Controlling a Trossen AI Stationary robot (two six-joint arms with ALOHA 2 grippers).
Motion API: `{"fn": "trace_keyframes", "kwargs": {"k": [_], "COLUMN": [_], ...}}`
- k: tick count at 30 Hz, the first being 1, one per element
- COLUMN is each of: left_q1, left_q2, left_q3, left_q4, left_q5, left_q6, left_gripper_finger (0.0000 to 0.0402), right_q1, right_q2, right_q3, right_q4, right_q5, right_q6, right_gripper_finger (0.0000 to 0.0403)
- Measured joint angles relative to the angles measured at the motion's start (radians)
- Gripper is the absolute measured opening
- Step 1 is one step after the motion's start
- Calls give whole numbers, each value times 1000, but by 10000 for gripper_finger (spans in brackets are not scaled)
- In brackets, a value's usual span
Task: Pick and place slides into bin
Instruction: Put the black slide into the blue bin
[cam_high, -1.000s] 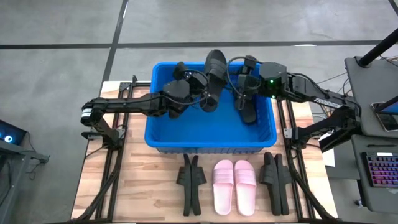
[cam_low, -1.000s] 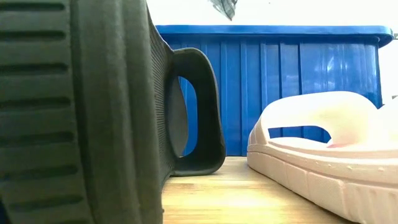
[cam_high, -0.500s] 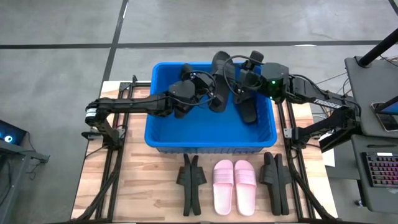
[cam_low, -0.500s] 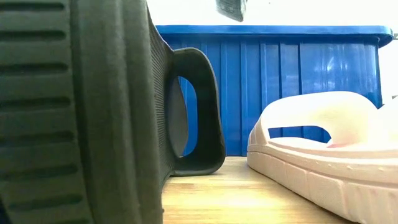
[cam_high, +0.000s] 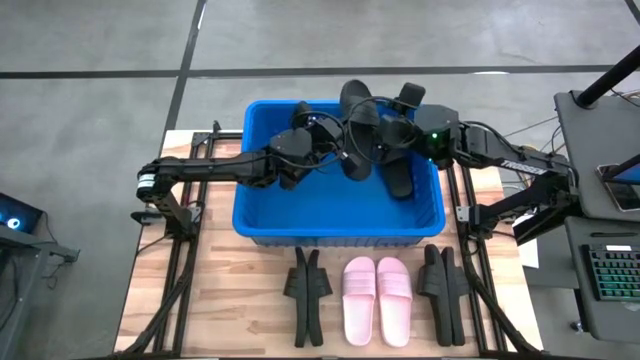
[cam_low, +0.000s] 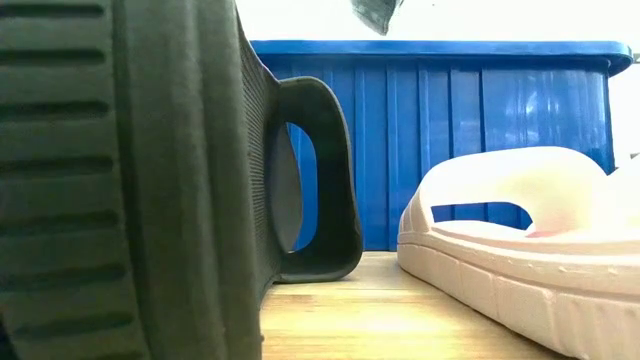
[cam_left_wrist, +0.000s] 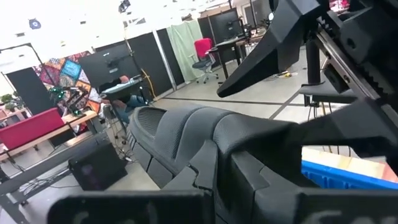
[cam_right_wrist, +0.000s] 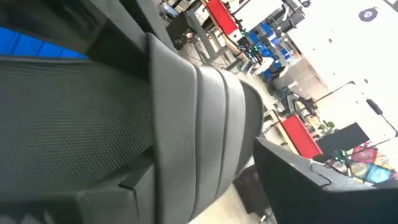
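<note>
Holding a black slide (cam_high: 352, 130) over the bin (cam_high: 262, 218), left end effector (cam_high: 330, 140) clamped, right end effector (cam_high: 392, 140) spread beside.

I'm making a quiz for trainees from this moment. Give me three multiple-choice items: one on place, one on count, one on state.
1. Where is the pink pair of slides?
A. in the bin
B. on the table in front of the bin
C. on the floor

2. How many black slides lie flat inside the bin?
A. one
B. three
C. none

3. The left gripper is:
A. open and empty
B. shut on a black slide
C. resting on the table

Answers:
1 B, it lies on the wood.
2 A, one black slide lies by the right wall.
3 B, it holds the raised slide above the bin.
</note>
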Motion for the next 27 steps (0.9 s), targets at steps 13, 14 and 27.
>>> {"fn": "trace_keyframes", "kwargs": {"k": [13,14,27], "left_q1": [4,4,1], "left_q2": [-6,-7,-137], "left_q3": [0,0,-4], "left_q4": [3,0,-96], "left_q5": [84,91,118], "left_q6": [2,13,26], "left_gripper_finger": [15,25,249], "right_q1": [0,-1,-28], "right_q2": [-3,-4,-13], "right_q3": [0,0,0], "right_q4": [-6,-7,-87], "right_q5": [-11,-11,83], "right_q6": [-42,-44,-50], "right_gripper_finger": [17,15,10]}}
